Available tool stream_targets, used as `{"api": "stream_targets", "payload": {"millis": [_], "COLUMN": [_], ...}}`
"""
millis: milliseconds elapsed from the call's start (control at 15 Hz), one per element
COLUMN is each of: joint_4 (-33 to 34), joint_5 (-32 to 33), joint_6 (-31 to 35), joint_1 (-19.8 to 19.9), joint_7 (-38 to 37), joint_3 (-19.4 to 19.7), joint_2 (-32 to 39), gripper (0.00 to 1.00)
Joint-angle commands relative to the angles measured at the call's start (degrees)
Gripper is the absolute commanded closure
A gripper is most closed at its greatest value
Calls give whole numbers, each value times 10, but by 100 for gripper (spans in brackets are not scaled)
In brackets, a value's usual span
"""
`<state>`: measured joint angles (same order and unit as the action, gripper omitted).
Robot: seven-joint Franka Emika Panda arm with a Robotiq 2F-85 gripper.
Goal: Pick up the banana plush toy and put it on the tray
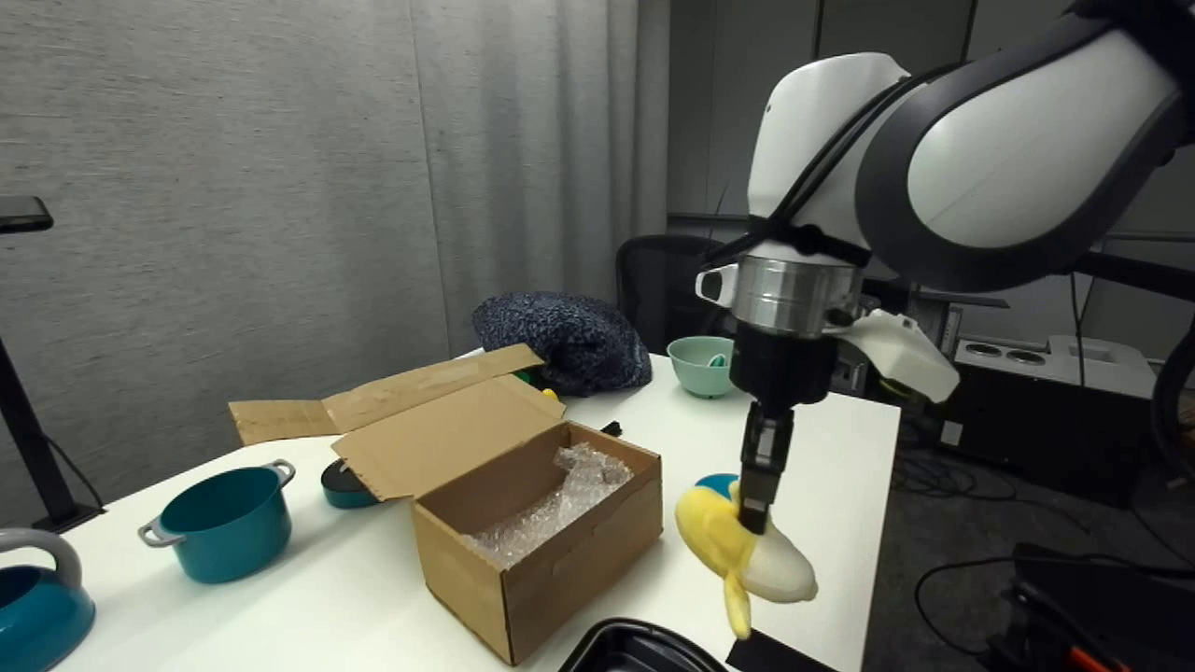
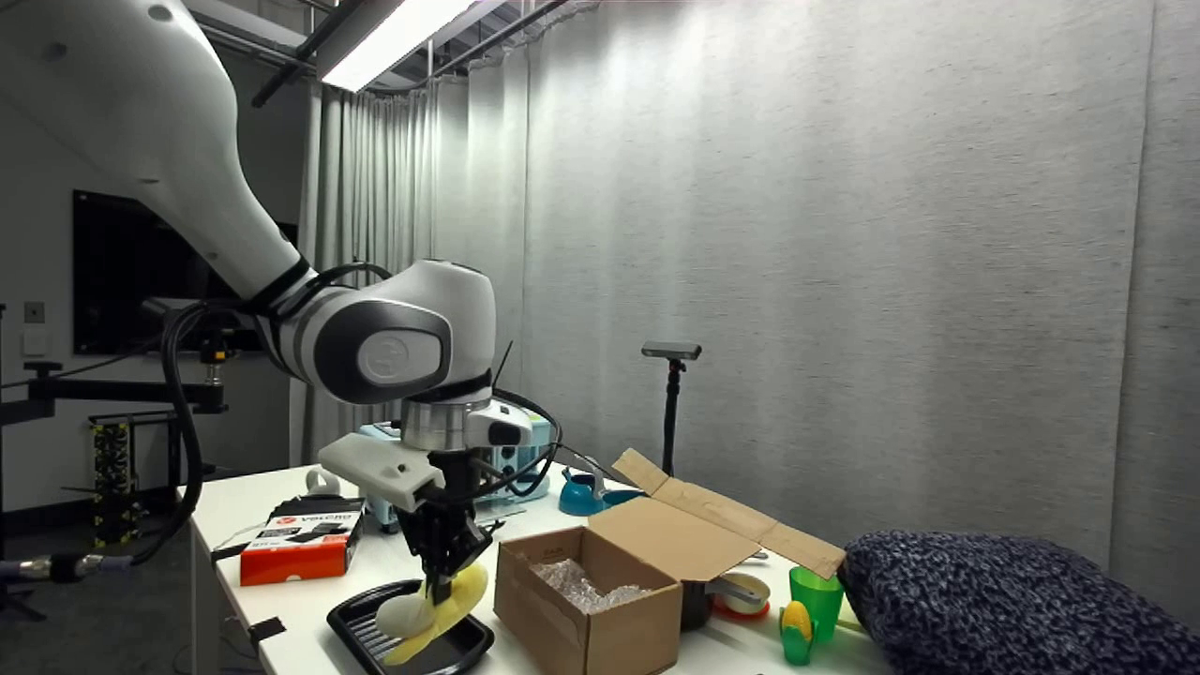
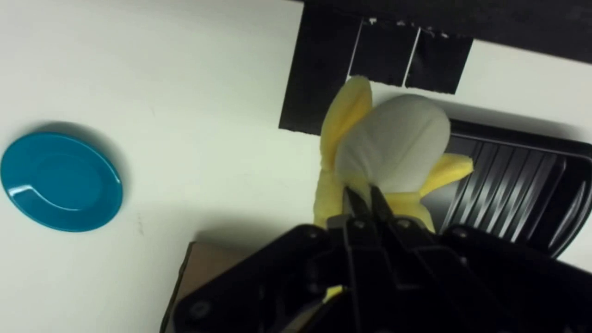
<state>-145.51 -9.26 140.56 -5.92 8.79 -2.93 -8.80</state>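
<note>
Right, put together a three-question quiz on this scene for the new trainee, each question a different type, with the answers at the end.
1. Multiple choice: what is the gripper holding?
A) a green cup
B) the banana plush toy
C) the teal pot

2. Fill in the blank: inside the open cardboard box lies clear, crinkled ____.

3. True or false: in the wrist view, the teal dish sits on the white table, outside the black tray.

Key
1. B
2. bubble wrap
3. True
</note>
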Motion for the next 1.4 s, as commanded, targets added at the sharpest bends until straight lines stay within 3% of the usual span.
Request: {"api": "stream_targets", "payload": {"millis": [0, 267, 533, 867, 933, 1000, 1200, 1333], "joint_4": [17, 51, 86, 110, 114, 117, 115, 114], "joint_5": [-56, -75, -28, 41, 42, 47, 61, 92], "joint_6": [73, 109, 113, 107, 102, 100, 87, 43], "joint_1": [-22, -39, -41, -42, -41, -40, -41, -45], "joint_7": [17, 16, -14, -50, -52, -57, -58, -60], "joint_3": [-9, -39, -65, -63, -65, -65, -63, -58], "joint_2": [50, 118, 178, 219, 224, 228, 218, 199], "gripper": [99, 99, 99, 99, 71, 70, 47, 31]}}
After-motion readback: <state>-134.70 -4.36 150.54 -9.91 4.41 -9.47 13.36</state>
